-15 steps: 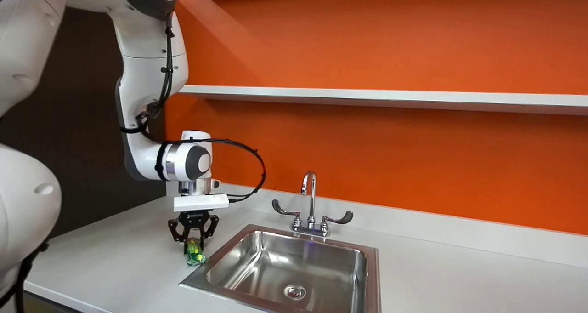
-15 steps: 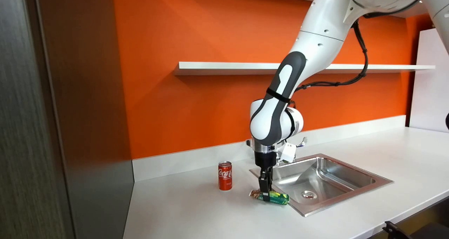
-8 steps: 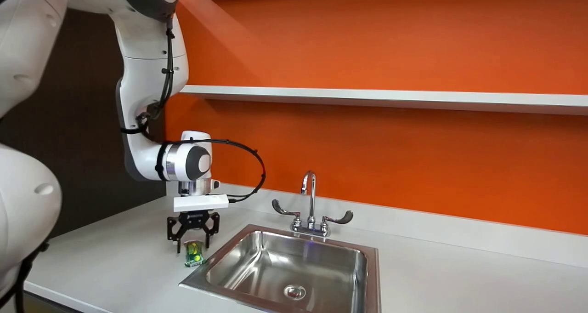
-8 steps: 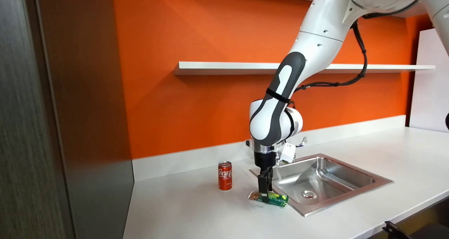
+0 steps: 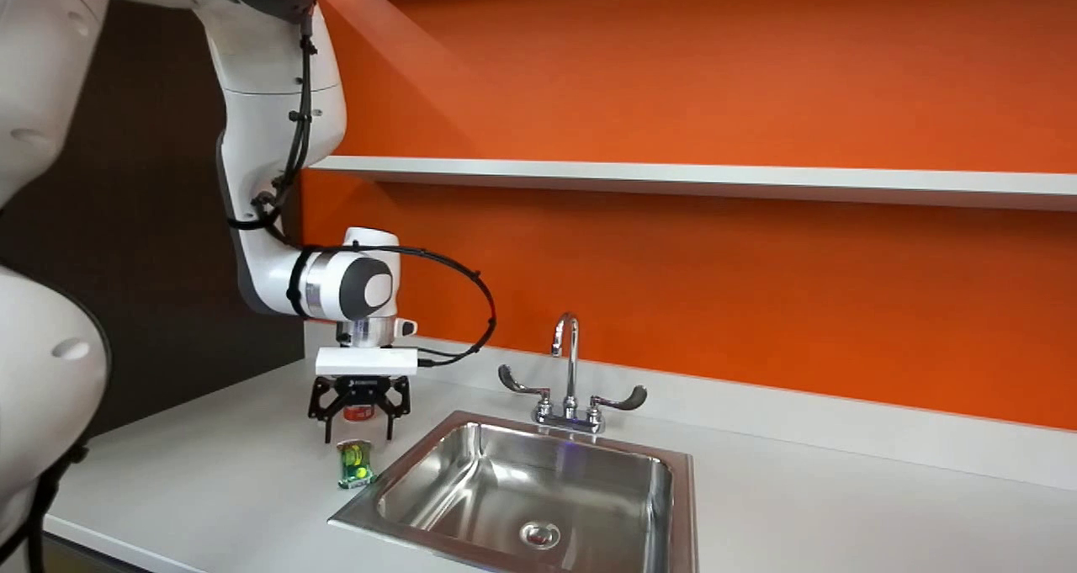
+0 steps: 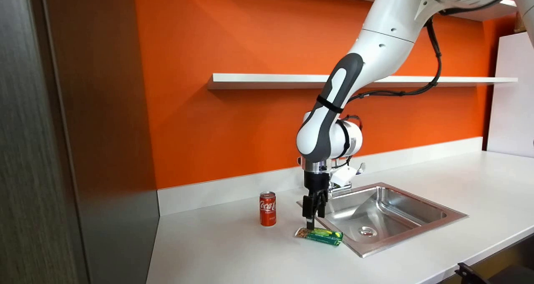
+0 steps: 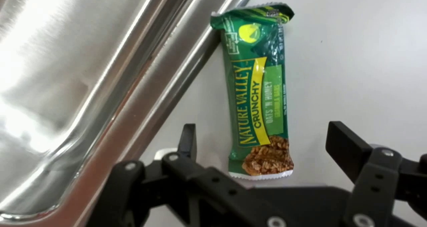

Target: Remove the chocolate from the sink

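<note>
On the white tabletop (image 6: 217, 250), away from its back edge, an oblong green packet (image 7: 257, 93) lies beside the rectangular steel sink (image 5: 682, 506), under parted black fingers (image 7: 347, 149).

Yellow-banded green packet (image 7: 257, 93), orange wall (image 5: 715, 295)

In an exterior view, I have the red can (image 5: 359, 413) mostly hidden behind the gripper (image 5: 359, 438), and the sink (image 5: 580, 472) cropped by the lower edge. In both exterior views, the top edge cuts off the arm (image 5: 278, 119). In an exterior view, the arm hides most of the faucet (image 6: 342, 187). In the wrist view, the packet (image 7: 257, 100) carries side print that appears too small for me to read.
</note>
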Controlling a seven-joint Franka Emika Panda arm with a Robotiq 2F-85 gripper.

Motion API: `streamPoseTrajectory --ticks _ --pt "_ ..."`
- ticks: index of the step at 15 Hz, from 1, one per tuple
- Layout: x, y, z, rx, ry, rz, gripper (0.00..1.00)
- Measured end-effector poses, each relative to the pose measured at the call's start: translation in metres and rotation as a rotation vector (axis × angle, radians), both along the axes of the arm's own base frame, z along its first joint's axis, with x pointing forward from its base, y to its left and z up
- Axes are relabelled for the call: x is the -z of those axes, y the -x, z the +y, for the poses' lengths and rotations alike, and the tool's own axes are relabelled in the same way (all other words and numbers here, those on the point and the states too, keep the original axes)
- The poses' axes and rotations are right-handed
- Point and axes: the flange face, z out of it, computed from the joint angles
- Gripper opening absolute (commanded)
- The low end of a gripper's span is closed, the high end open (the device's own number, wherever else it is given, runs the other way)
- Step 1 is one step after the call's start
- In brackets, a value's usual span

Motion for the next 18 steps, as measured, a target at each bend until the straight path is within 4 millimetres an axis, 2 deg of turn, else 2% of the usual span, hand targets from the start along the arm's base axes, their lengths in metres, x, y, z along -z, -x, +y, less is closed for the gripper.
streamPoseTrajectory --ticks 4,7,13,18 --pt "-0.025 0.003 -0.02 0.189 -0.053 -0.063 1.0" --pt "-0.037 0.018 -0.029 0.32 -0.052 -0.096 1.0" --pt "-0.042 0.057 -0.045 0.544 -0.029 -0.067 1.0" --pt "-0.041 0.086 -0.049 0.598 -0.01 -0.029 1.0"
